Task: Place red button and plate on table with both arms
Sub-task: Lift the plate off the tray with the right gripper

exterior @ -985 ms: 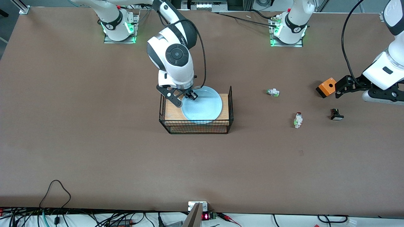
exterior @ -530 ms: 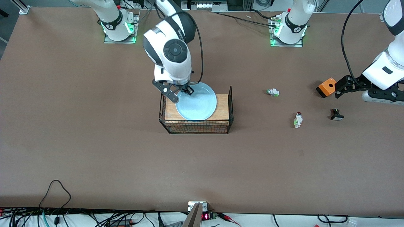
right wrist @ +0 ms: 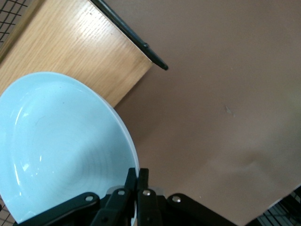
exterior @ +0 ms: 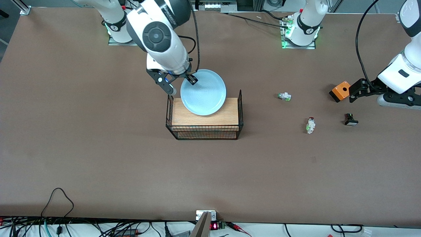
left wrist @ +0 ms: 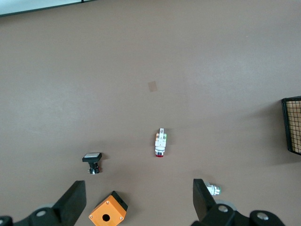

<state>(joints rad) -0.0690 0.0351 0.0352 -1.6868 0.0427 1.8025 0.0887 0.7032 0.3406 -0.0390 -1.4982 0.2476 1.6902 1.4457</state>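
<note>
We see a large matte brown table (exterior: 98, 148) with a black wire rack with a wood top (exterior: 204, 118) near its middle. Right gripper (exterior: 191, 79) is up over the rack edge toward the robot bases, fingers pinched tight on the rim of the round light-blue plate (exterior: 203, 92). Plate is lifted clear of the wood top and partly overhangs the rack on that side. Right wrist view confirms it: both fingertips (right wrist: 136, 181) squeezed together on the plate rim (right wrist: 61, 141), with the wood top (right wrist: 80, 52) and bare table underneath.

Left gripper (exterior: 353, 92) waits high over the table toward the left arm's end, holding nothing. Left wrist view shows its fingers (left wrist: 70, 202) spread wide.

The red button (exterior: 310, 125), a tiny cream-white switch with a dark red cap, lies on its side on the table, between the rack and the left gripper, untouched. It shows mid-frame in the left wrist view (left wrist: 160, 143).

Other items nearby on the table:
- green-capped white switch (exterior: 284, 96), farther from the front camera than the red button
- small orange box with a hole on top (exterior: 340, 91), just beside the left gripper
- small black switch with a white face (exterior: 350, 119), nearer the front camera than the orange box
</note>
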